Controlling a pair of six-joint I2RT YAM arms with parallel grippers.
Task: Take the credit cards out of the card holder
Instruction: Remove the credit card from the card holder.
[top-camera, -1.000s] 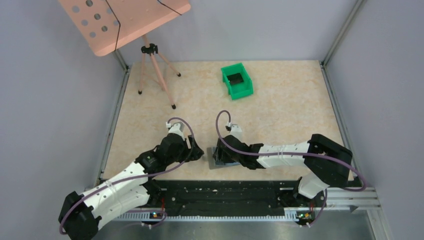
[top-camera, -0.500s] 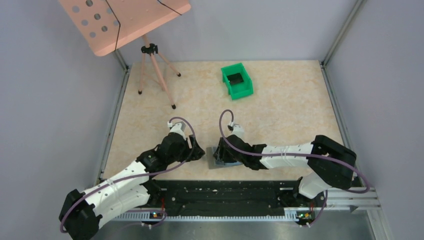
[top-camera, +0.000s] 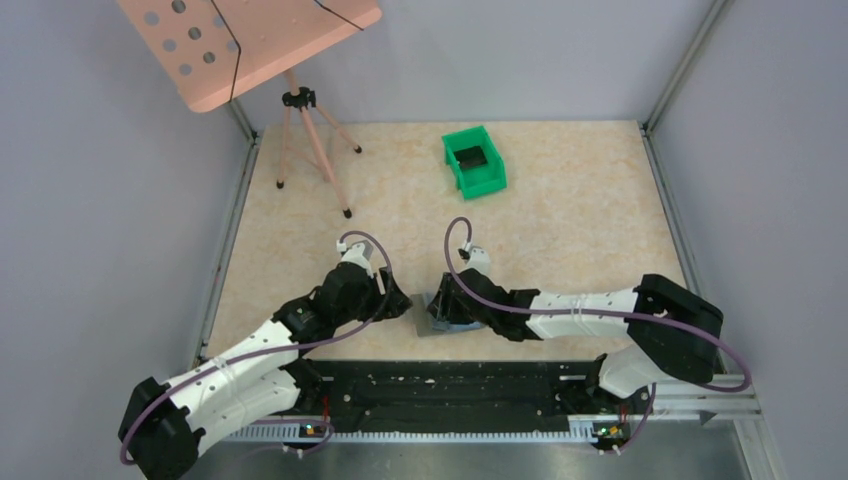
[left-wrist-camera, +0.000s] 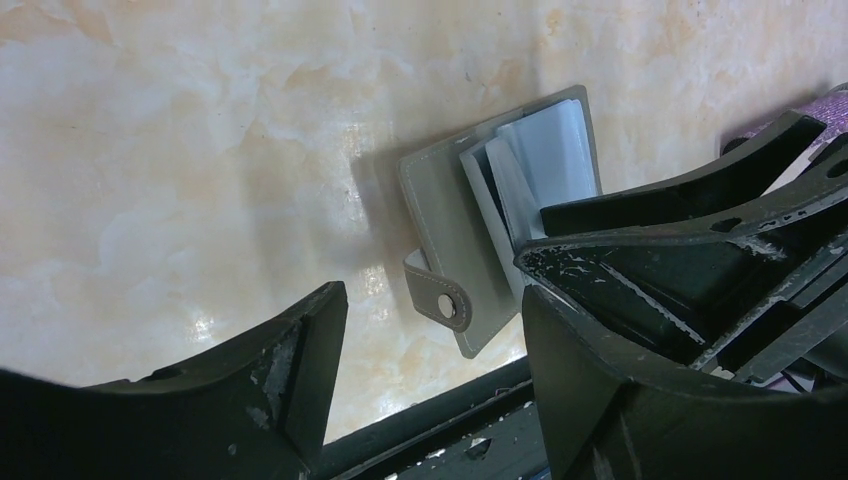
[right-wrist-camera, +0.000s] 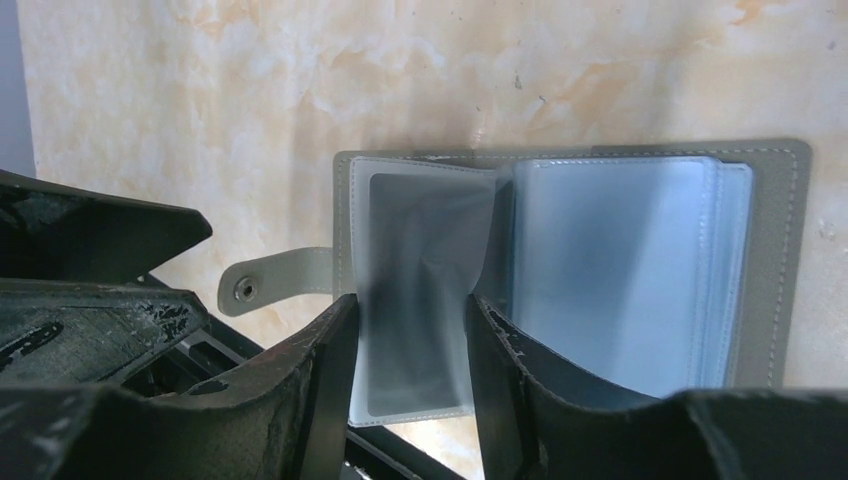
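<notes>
Grey card holder (right-wrist-camera: 620, 270) lies open on the table (top-camera: 560, 210), near its front edge. You have no card out yet. Left gripper (left-wrist-camera: 430, 310) hangs spread, empty. Right gripper (right-wrist-camera: 410, 310) straddles one clear sleeve (right-wrist-camera: 415, 250); grip cannot be confirmed.

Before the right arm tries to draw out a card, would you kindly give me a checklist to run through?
1. The grey folding card holder lies open on the beige marbled table: ok.
2. Its snap strap is undone: ok.
3. Jaws apart on the right gripper, either side of a clear plastic sleeve: ok.
4. A card inside that sleeve: cannot tell.
5. Nothing held in the left gripper, jaws open: ok.
6. Holder braced against sliding: not ok, the left gripper has no grip on it.
</notes>
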